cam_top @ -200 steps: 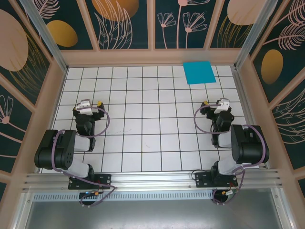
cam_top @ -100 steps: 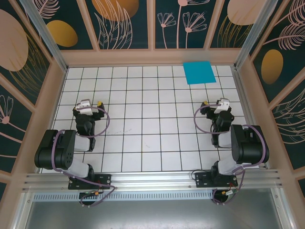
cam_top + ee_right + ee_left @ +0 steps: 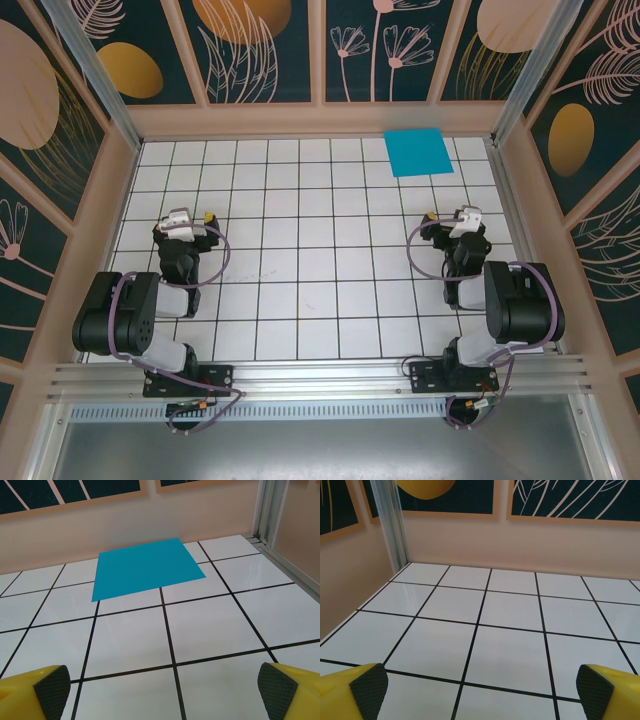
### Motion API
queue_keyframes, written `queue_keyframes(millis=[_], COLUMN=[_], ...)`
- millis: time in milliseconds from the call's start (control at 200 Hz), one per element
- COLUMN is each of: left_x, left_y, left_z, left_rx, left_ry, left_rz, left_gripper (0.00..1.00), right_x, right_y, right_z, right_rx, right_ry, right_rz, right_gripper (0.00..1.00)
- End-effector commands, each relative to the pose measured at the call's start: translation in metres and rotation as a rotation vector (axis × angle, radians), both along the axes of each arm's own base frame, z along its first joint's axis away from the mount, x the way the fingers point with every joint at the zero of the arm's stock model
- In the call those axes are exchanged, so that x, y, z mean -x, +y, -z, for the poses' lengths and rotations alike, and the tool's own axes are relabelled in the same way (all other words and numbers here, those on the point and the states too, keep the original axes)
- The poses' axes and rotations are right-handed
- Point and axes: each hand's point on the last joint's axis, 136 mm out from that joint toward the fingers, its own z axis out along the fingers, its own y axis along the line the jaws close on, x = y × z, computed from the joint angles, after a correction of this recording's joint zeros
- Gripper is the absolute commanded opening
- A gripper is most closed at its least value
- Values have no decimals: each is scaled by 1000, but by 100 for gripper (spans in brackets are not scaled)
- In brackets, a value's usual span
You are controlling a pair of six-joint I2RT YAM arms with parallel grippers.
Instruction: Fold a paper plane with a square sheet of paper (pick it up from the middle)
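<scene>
Thin, limp and flat on the table (image 3: 210, 625), the square sheet of paper (image 3: 146, 568) likely needs a pinch at its middle; left fingers (image 3: 369, 685) and right fingers (image 3: 50, 687) stand open, empty.

A white bench (image 3: 300, 290) is spreading across the enclosure, with thin black lines dividing it into square tiles. Low peach-coloured walls (image 3: 320, 120) are fencing it in at the back and on both sides. Above them, dark teal panels (image 3: 265, 50) are showing pale line-drawn plants and orange ovals, each framed by peach strips. Two aluminium posts (image 3: 85, 60) are slanting up from the far corners. An aluminium rail (image 3: 320, 375) is running along the near edge, with a grey metal sheet (image 3: 320, 445) lying below it. Soft light is glinting off the glossy tiles.
</scene>
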Motion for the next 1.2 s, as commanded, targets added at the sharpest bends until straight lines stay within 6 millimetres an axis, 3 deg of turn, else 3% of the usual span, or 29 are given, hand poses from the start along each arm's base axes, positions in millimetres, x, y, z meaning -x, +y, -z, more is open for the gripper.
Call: queue_keyframes(millis=[0,115,255,365,540,731,881,1051,1196], left_x=[-2,-5,-10,-16,-36,-57,-61,-60,-61], left_y=[5,17,26,26,10,-42,-57,-61,-61], left_z=[-16,-23,-38,-47,-51,-50,-39,-29,-25], left_rx=[20,44,153,295,450,620,691,702,692], left_ry=[-44,0,50,107,223,298,329,358,375], left_rz=[-24,-99,-174,-213,-187,72,138,151,148], left_gripper=[98,99,98,98,98,99,98,98,99], right_x=[-3,-10,-26,-51,-103,-165,-208,-238,-251], right_y=[4,-9,-18,5,29,55,62,65,66], right_z=[-20,-35,-38,-28,-10,6,27,51,71], right_rx=[13,-17,-184,-303,-470,-616,-666,-665,-658], right_ry=[-34,19,167,337,478,530,566,600,633], right_rz=[-6,86,190,112,60,-38,-31,4,27], right_gripper=[99,99,99,99,96,84,78,77,77])
